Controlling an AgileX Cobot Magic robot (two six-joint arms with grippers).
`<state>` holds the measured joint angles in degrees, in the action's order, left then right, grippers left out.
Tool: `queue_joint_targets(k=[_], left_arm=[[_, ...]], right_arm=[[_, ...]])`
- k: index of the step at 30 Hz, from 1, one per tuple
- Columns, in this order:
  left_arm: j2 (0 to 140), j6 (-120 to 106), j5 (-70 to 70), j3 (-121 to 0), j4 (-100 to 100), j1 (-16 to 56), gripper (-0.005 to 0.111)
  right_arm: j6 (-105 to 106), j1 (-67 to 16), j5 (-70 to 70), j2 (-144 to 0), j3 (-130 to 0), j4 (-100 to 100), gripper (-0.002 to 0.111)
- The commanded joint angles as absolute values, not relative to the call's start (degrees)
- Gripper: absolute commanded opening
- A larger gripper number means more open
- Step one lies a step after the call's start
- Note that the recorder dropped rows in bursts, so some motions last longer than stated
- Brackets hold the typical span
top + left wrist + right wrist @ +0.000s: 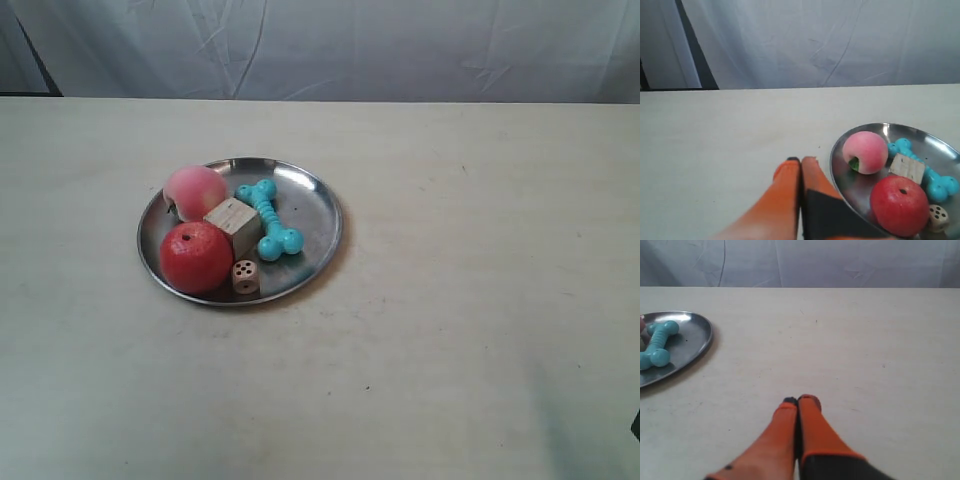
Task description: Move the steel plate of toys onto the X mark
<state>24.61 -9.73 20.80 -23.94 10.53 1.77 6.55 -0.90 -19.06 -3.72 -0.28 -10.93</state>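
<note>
The steel plate lies left of the table's middle and holds all the toys. These are a pink peach, a red apple, a turquoise bone, a wooden cube and a small die. My left gripper is shut and empty, held high above the table, away from the plate. Over bare tabletop, well apart from the plate and bone, my right gripper is also shut and empty. I cannot make out the X mark with certainty.
The pale beige tabletop spreads wide to the right of the plate. A white cloth backdrop hangs behind the far edge. A dark piece shows at the exterior view's lower right border.
</note>
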Motion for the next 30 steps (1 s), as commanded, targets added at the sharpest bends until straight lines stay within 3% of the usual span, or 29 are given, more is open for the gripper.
queue_joint_targets(k=[1, 10, 30], left_arm=[[17.0, 2.9, 17.7, -14.6, 4.7, 1.9, 0.0], [3.0, 5.5, 12.1, 0.0, 3.6, 1.9, 0.0], [0.0, 5.5, 13.2, 0.0, 3.6, 1.9, 0.0]], right_arm=[[6.9, -0.6, -18.5, -3.4, 0.0, -11.0, 0.0], [6.9, -0.6, -18.4, -3.4, 0.0, -11.0, 0.0], [6.9, -0.6, -18.1, -3.4, 0.0, -11.2, 0.0]])
